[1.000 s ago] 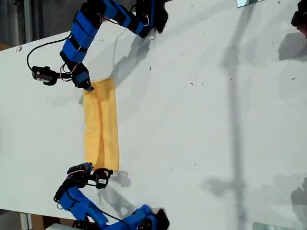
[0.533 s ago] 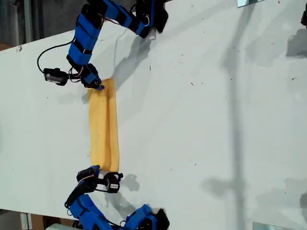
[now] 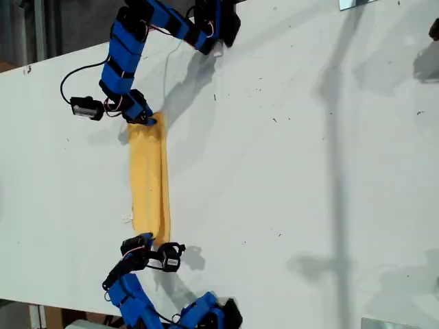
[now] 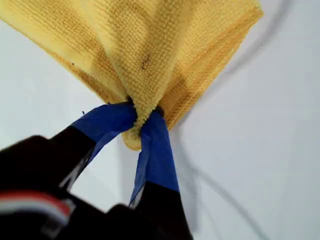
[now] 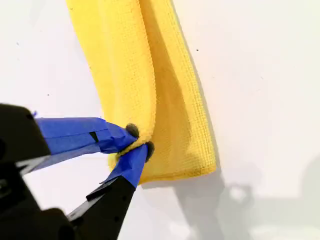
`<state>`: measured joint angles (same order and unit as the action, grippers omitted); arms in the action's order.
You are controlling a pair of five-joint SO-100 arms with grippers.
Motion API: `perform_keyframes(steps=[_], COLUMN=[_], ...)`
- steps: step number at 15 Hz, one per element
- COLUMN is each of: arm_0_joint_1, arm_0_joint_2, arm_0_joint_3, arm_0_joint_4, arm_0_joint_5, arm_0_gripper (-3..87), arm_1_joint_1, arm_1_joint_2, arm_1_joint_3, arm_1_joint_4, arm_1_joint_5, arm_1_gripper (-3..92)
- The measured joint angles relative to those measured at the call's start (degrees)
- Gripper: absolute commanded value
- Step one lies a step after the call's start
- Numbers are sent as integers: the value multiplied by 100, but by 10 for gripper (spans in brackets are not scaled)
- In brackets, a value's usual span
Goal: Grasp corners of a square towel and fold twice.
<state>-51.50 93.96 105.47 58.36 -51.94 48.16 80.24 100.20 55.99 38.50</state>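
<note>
The yellow-orange towel lies on the white table as a narrow folded strip, running up and down in the exterior view. My first gripper is shut on the strip's upper end. Up close, its blue-taped fingertips pinch a bunched corner of the towel. My second gripper is shut on the strip's lower end. There its blue-taped fingertips pinch the raised upper layer of the towel, while the lower layer lies flat beside them.
The arm bases stand at the table's top edge and bottom edge in the exterior view. A black cable loops by the first arm. A dark object sits at the exterior view's upper right. Soft shadows cross the table.
Both grippers have moved toward the exterior view's right, carrying the held edge over. The towel has gone from a wider band to a narrower strip.
</note>
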Motion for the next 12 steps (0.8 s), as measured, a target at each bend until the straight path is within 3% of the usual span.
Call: perform_keyframes(steps=[1, 3, 6, 9, 12], arm_0_joint_1=[0, 0, 290, 844, 817], arm_0_joint_2=[0, 0, 0, 0, 79], arm_0_joint_3=[0, 0, 431, 580, 932], arm_0_joint_4=[53, 79, 281, 149, -26], arm_0_joint_5=[0, -44, -571, -870, -879], arm_0_gripper=[123, 168, 156, 152, 146], arm_1_joint_1=[-62, -97, -97, -9, 185], arm_1_joint_2=[0, 0, 211, 316, 439], arm_1_joint_3=[0, 0, 9, 105, 114], arm_1_joint_4=[0, 70, 202, 255, 431], arm_1_joint_5=[0, 0, 0, 0, 0], arm_1_gripper=[247, 259, 283, 291, 325])
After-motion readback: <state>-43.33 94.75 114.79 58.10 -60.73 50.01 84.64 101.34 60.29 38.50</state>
